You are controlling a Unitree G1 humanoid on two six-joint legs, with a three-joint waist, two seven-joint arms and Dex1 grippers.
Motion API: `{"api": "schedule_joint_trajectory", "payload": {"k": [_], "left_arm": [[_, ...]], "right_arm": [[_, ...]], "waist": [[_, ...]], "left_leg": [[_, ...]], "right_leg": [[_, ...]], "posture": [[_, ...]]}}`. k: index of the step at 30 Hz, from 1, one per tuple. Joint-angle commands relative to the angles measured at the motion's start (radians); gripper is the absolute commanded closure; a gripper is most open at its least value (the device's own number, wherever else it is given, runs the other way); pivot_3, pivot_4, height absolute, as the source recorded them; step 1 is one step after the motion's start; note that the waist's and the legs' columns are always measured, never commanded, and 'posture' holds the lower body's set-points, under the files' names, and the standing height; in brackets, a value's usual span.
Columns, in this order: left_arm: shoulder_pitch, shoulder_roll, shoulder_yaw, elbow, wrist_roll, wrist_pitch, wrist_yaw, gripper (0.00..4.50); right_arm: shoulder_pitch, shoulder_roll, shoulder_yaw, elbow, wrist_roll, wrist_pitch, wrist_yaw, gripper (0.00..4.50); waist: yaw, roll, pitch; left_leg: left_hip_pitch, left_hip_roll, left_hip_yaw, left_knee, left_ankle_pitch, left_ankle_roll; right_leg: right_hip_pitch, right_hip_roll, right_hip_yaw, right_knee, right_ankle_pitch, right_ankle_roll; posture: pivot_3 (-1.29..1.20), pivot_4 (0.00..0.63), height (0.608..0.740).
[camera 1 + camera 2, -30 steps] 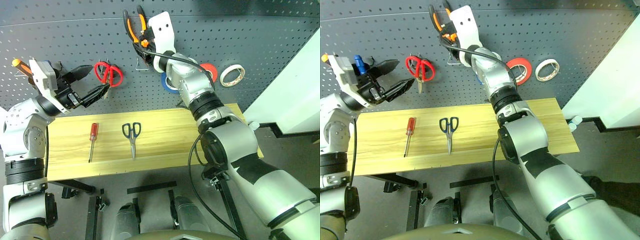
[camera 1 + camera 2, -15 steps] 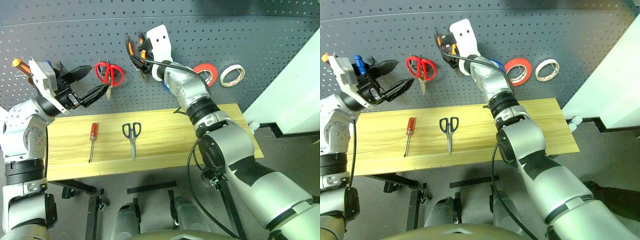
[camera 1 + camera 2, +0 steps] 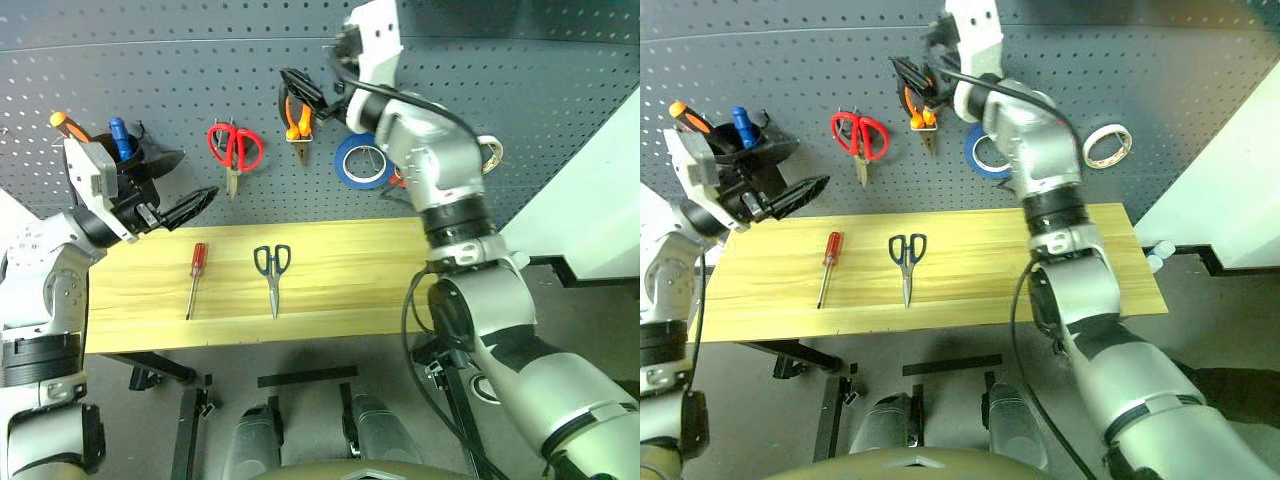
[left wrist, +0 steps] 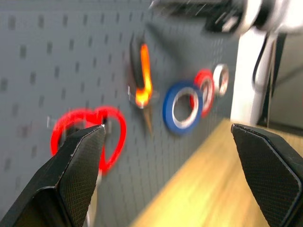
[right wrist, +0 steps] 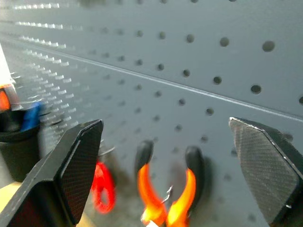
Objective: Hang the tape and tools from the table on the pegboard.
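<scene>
A dark grey pegboard (image 3: 180,90) fills the upper half of the left eye view, and a light wooden surface (image 3: 330,285) runs across the middle below it.

The orange-and-black pliers (image 3: 296,112) hang on the pegboard at upper centre, handles up and nose down. The cream tape (image 3: 1107,146) hangs at the right of the board, partly behind the right arm. The red-handled screwdriver (image 3: 196,277) lies on the left part of the surface, handle toward the board. The dark-handled scissors (image 3: 272,276) lie just right of it, blades toward the near edge; the two are apart.

The right tool (image 5: 168,156) is spread wide and holds nothing. In the right wrist view its two fingers stand either side of the pliers without touching them; the gripper sits at the top centre of the head views, just above the pliers. The left tool (image 3: 180,185) is also spread wide and empty, hovering at the left over the surface's far left corner, pointing toward the board.

Red scissors (image 3: 234,148) hang left of the pliers; a blue tape roll (image 3: 360,162) hangs right of them, with a red-orange roll (image 4: 204,90) beyond it. A black holder (image 3: 745,145) with orange and blue handles sits at the far left of the board.

The right half of the surface is bare, and bare board lies along the top row left of the right tool.
</scene>
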Motion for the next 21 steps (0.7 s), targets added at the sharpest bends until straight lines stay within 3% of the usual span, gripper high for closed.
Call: {"api": "schedule_joint_trajectory", "payload": {"k": [1,9,12,16,21], "left_arm": [[0.053,0.025,0.008,-0.066,0.022,0.012,0.020,0.00],[0.193,0.002,-0.007,-0.115,0.087,0.053,0.133,0.00],[0.234,-0.006,-0.026,-0.133,0.085,0.095,0.145,0.00],[0.263,0.005,-0.052,-0.117,0.136,0.132,0.189,0.00],[0.274,-0.035,-0.063,-0.109,0.167,0.091,0.224,0.00]], "right_arm": [[0.060,-0.071,0.016,-0.227,0.123,0.227,0.100,0.02],[0.197,-0.165,0.029,-0.450,0.280,0.566,0.130,0.02],[0.250,-0.141,0.055,-0.498,0.324,0.670,0.101,0.02],[0.305,-0.099,0.130,-0.477,0.290,0.678,0.050,0.02],[0.343,-0.095,0.221,-0.380,0.180,0.471,0.054,0.02]], "waist": [[0.005,0.000,0.000],[0.015,0.000,0.000],[0.024,0.000,0.000],[0.029,0.000,0.000],[0.036,0.001,0.001]], "left_leg": [[0.000,0.000,0.000,0.000,0.000,0.000],[0.001,0.000,0.001,0.000,-0.003,0.006],[0.001,0.000,0.001,0.000,-0.004,0.007],[0.002,-0.001,0.001,0.000,-0.004,0.008],[0.002,-0.002,0.001,0.000,-0.005,0.008]], "right_leg": [[0.000,0.000,0.000,0.000,0.000,0.000],[0.001,0.001,0.001,-0.003,0.000,0.000],[0.001,0.001,0.001,-0.003,0.000,0.000],[0.002,0.001,0.001,-0.004,0.000,0.000],[0.003,0.001,0.001,-0.005,0.000,0.000]], "posture": [[0.10,0.102,0.740],[0.10,0.107,0.740],[0.10,0.116,0.740],[0.11,0.133,0.740],[0.13,0.154,0.740]]}}
